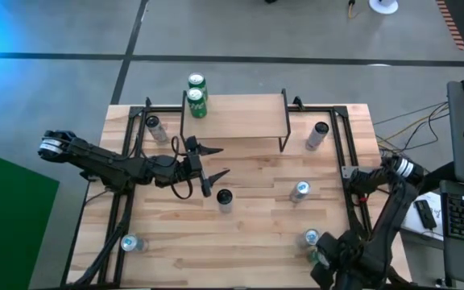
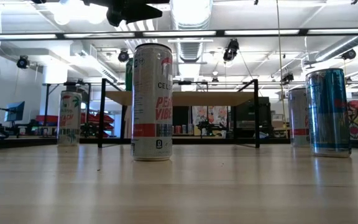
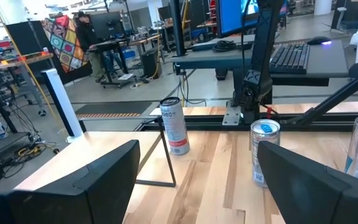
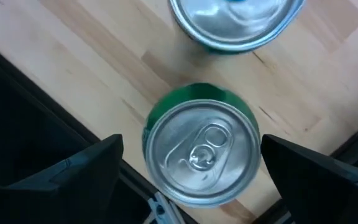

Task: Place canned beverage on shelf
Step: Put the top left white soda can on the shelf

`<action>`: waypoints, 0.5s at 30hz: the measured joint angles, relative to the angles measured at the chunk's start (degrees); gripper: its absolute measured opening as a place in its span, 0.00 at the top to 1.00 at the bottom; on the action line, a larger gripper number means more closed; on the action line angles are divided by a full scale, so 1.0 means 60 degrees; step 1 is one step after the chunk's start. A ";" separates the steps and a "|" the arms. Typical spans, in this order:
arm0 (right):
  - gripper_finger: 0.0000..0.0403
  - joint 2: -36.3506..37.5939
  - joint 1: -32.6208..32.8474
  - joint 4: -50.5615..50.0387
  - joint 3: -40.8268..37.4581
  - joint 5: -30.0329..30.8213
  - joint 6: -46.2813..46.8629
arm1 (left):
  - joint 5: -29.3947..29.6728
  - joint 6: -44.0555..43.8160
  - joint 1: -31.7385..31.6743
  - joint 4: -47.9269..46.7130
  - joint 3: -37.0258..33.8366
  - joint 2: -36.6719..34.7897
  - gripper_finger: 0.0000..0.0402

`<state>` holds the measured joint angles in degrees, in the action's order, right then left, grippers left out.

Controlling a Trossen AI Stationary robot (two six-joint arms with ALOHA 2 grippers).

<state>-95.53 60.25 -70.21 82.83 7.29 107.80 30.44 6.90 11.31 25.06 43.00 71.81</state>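
- Green can point(image 4: 201, 152) stands upright on the tabletop point(image 1: 248, 234), at the corner well away from the shelf point(image 1: 236, 115), long axis vertical.
- Right claw point(image 4: 191, 168) hangs directly above it, spread wide either side of the round, shiny metal lid.
- Left claw point(image 1: 208, 165), also spread, hovers just beside the shelf.

I see a light wood surface point(image 1: 240, 242) with pale stripes of planks. The shelf point(image 1: 234, 118) has a light wood top and thin black legs. Two green cans point(image 1: 196, 95) with silver tops stand on it. Under my right claw point(image 4: 191, 163) is a green can point(image 4: 202, 149) with a shiny silver lid. A white can point(image 2: 152, 102) has red letters. A blue and silver can point(image 2: 328, 112) stands nearby. Both arms are black.
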 joint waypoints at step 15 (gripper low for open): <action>0.26 -0.0349 -0.0004 0.0074 -0.0007 -0.0221 -0.0972 | 0.0000 -0.0101 0.0000 -0.0090 0.0000 0.0000 0.23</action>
<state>-97.62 60.23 -69.77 82.78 5.96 101.97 30.44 6.29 11.31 24.52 43.00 71.81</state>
